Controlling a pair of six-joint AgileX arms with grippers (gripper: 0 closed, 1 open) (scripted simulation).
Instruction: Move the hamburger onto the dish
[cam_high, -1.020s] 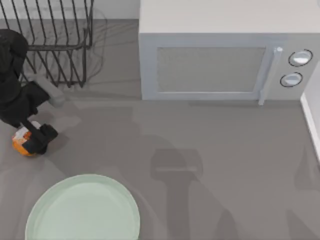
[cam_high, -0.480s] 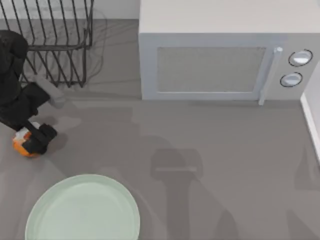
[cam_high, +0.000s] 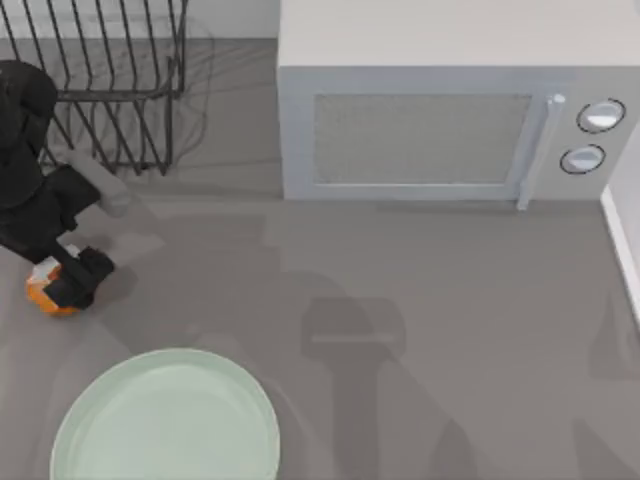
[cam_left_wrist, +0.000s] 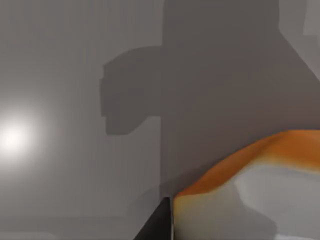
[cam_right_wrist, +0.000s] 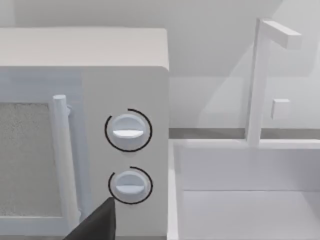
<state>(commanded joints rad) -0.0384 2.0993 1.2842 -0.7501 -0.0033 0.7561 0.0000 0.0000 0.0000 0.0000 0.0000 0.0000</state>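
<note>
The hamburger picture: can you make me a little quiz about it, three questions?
1. True or false: the hamburger already lies on the dish.
2. Which gripper is at the hamburger? A) left gripper B) right gripper
3. Fill in: the black wire rack stands to the top view's left of the ____.

Key: 1 false, it sits on the table, apart from the dish. 2 A. 3 microwave.
</note>
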